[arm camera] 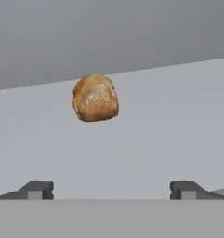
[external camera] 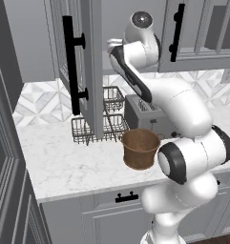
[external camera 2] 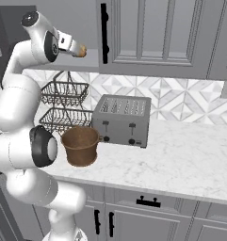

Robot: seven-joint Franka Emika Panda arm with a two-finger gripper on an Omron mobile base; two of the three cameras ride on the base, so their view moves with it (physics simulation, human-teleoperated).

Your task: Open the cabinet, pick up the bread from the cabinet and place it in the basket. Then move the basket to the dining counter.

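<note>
Hand view: fingers (arm camera: 111, 189) spread wide, nothing between them; bread (arm camera: 95, 98) sits ahead on the cabinet (external camera: 95, 66) shelf, apart from both tips. Left base view: cabinet door swung open, arm reaching inside. Basket (external camera 2: 80, 145) stands upright on the bench (external camera 2: 190, 164) just beside the toaster (external camera 2: 122, 120), in front of the wire rack (external camera 2: 64, 106).

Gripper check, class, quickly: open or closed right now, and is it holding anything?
Gripper: open, jaws wide apart, holding nothing; the bread sits ahead of it, untouched.
</note>
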